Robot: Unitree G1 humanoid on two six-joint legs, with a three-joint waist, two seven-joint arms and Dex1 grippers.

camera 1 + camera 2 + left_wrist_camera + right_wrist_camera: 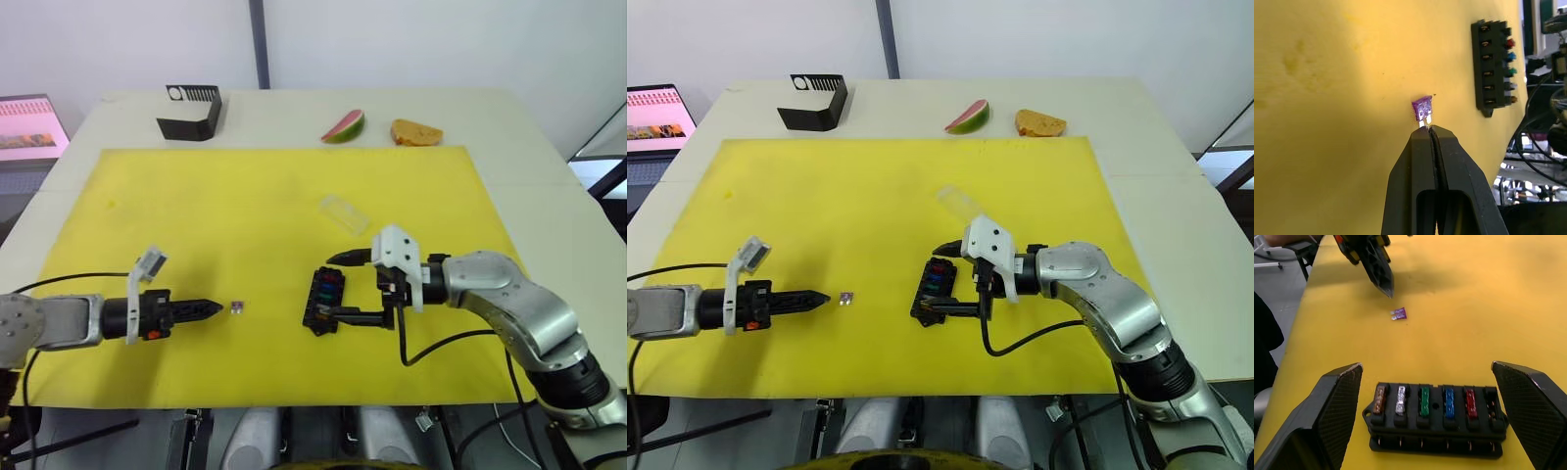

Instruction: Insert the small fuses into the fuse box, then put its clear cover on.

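Observation:
The black fuse box lies on the yellow mat, right of centre. Five small fuses sit in it in a row: amber, grey, green, blue and red. The slot at the red end is empty. My right gripper is open, one finger on each side of the box without touching it. A purple fuse lies loose on the mat. My left gripper is shut, its tip just short of that fuse's prongs. The clear cover rests on the mat beyond the box.
A larger black angular box with a white vent stands at the table's far left. A watermelon slice and a piece of bread lie at the far edge. A lit screen stands off the table to the left.

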